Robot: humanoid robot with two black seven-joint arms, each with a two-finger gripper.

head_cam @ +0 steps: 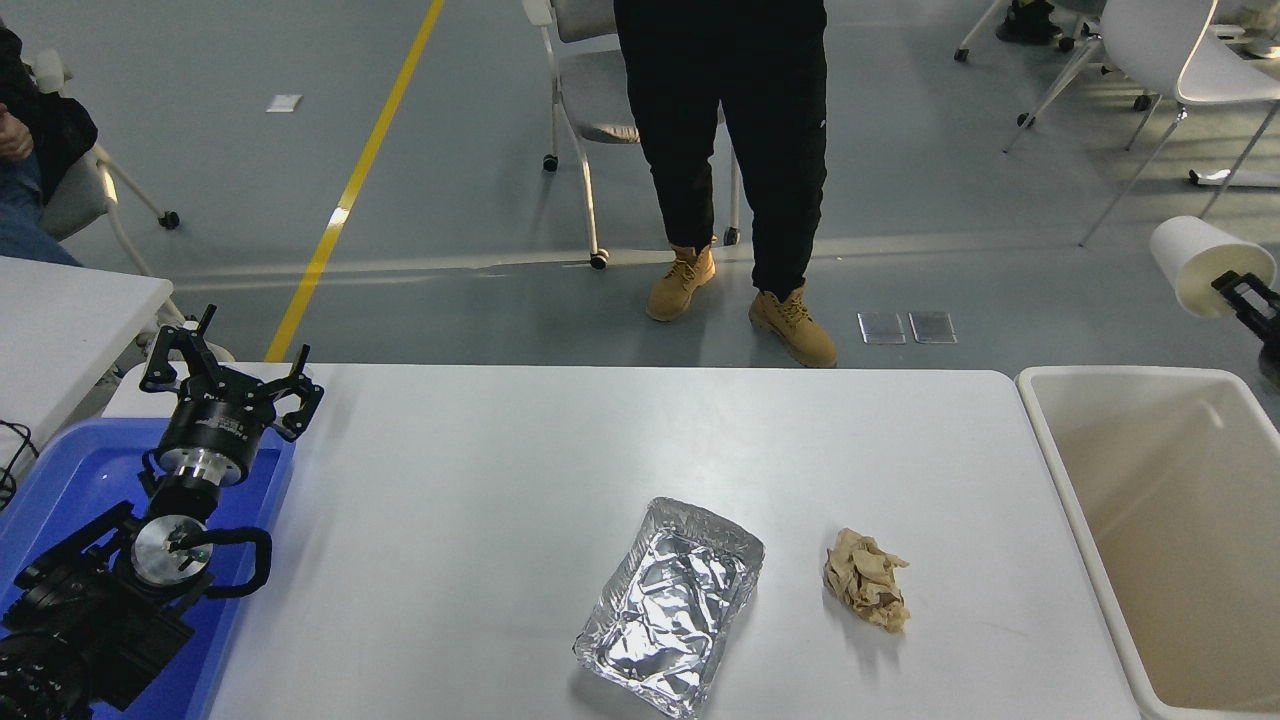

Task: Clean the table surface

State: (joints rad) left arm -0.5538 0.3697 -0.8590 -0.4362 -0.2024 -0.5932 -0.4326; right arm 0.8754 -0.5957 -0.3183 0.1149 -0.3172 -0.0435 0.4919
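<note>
1. Head view: the table surface (480,480) filled the middle of the shot, blue tray (60,470) at its left end, beige bin (1160,520) at its right.
2. A foil tray (672,620) sat near the table's front edge, with a crumpled brown paper wad (868,592) just to its right, not touching.
3. Right gripper (1232,288) was at the far right edge, above the bin's far end, fingers pinched on the rim of a white paper cup (1195,262) tipped on its side.
4. Left gripper (232,384) was parked over the blue tray, fingers spread wide and holding nothing.
5. A person in tan boots (740,310) stood across the table.
</note>
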